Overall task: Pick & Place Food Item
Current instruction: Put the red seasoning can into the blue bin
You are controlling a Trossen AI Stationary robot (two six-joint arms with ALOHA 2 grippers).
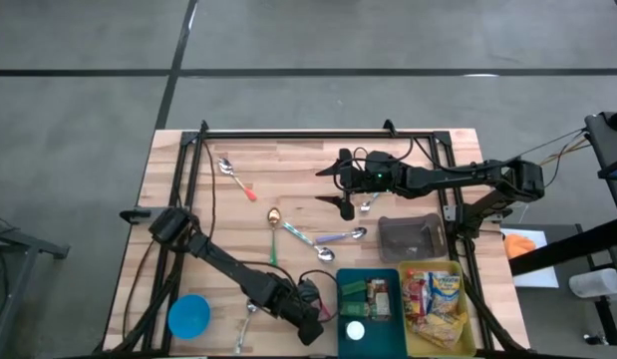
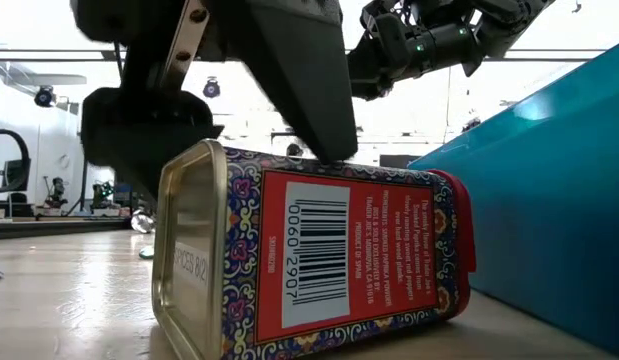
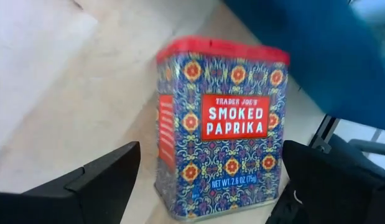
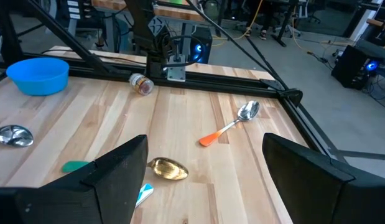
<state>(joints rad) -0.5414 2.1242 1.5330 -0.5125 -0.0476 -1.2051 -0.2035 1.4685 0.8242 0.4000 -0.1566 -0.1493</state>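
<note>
Wooden table [image 1: 288,165] bears spoons [image 1: 233,177], paprika tin [image 2: 309,255], bins [image 1: 412,237]

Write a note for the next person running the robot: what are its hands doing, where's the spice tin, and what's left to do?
Left gripper: open, fingers either side of the paprika tin, not gripping it.
Right gripper: open, empty, hovering over the table's far middle, waiting.
Tin: lying on its side on the wooden table, right beside the blue bin.
Done: nothing placed that I can confirm.
Left: probably close on the tin, lift it, place it.
</note>
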